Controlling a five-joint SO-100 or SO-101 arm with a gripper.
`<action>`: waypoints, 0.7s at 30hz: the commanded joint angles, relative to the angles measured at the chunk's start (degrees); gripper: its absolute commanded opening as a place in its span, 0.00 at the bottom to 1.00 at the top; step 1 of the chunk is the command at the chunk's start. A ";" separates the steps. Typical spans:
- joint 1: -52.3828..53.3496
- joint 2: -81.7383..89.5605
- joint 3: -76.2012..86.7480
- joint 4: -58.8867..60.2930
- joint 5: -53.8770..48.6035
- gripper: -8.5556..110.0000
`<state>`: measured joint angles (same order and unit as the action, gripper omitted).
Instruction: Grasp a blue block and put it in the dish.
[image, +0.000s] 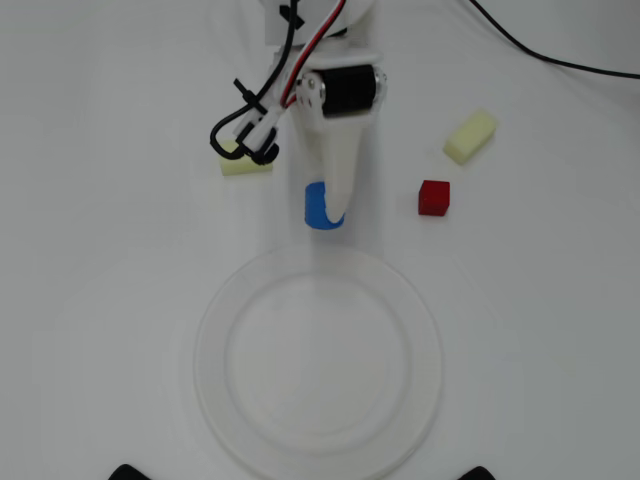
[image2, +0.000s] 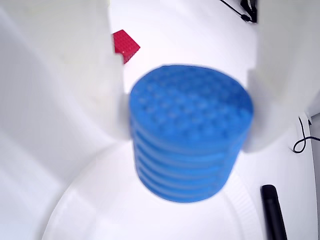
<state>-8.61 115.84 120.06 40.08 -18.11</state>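
The blue block is a ribbed blue cylinder held between my two white fingers in the wrist view; both fingers press against its sides. In the overhead view my gripper is shut on the blue block, which partly shows beside the white finger, just beyond the far rim of the dish. The dish is a large round white plate at the bottom centre; its rim shows below the block in the wrist view.
A red cube lies right of the gripper and shows in the wrist view. One pale yellow block lies at the upper right, another left of the arm under black cables.
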 joint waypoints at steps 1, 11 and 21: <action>-0.18 -7.12 -8.79 -1.93 -0.09 0.07; -0.62 -33.93 -30.23 -1.85 1.93 0.07; -1.14 -40.25 -32.17 -0.44 3.16 0.19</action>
<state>-9.14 74.88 92.20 39.20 -15.64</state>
